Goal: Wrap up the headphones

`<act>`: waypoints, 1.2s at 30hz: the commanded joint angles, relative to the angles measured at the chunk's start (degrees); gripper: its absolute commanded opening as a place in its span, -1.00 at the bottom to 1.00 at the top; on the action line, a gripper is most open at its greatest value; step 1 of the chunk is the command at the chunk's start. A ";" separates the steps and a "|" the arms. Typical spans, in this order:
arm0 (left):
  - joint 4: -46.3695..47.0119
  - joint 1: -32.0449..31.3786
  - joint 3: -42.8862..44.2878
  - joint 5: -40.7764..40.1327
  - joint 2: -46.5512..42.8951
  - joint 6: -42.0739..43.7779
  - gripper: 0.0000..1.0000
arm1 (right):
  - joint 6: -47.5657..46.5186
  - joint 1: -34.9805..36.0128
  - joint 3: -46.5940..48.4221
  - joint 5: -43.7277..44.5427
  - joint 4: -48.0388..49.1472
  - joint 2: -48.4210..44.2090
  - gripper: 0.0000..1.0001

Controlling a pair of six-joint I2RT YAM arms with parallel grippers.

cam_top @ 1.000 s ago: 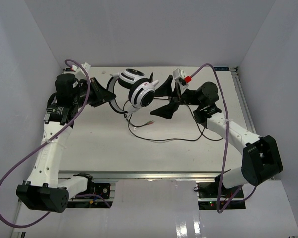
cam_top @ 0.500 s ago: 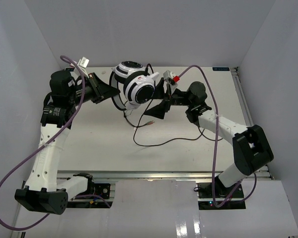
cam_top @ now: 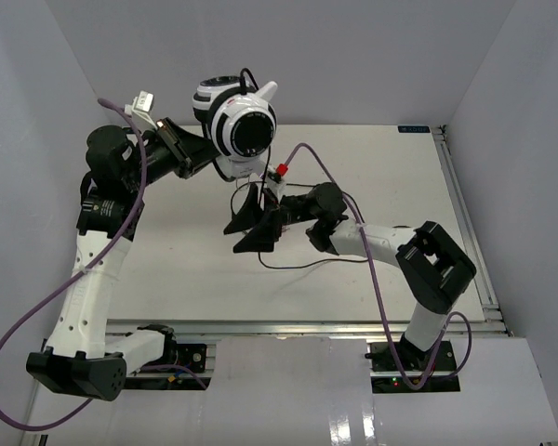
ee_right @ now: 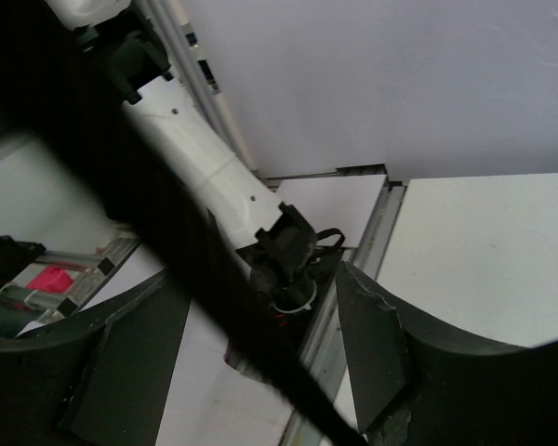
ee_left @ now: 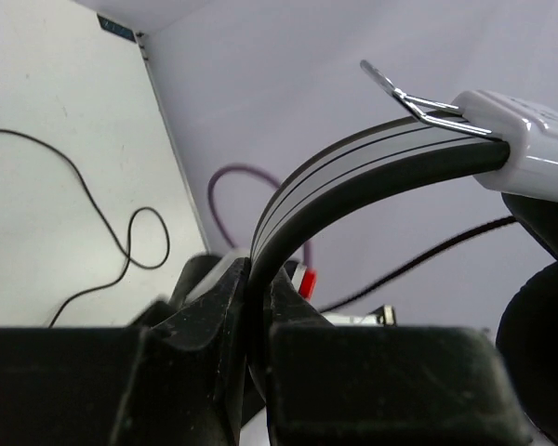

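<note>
The headphones run off the right edge of the left wrist view, one ear pad half cut away. The headband's lower end vanishes inside the left pincer. A blurred dark band crosses the right wrist view, unidentifiable.
</note>
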 commanded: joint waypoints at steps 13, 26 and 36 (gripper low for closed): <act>-7.61 -0.16 20.23 -48.07 10.63 6.42 -1.00 | -41.47 3.44 -4.13 15.30 -54.99 -19.42 -0.85; -17.98 -10.45 10.59 -58.81 26.58 50.58 -1.00 | -94.54 6.64 15.12 84.89 -101.40 -22.84 -0.85; -14.58 -11.66 -5.83 -17.27 13.74 58.86 -1.00 | -91.84 -5.05 21.55 68.63 -85.67 -22.28 -0.85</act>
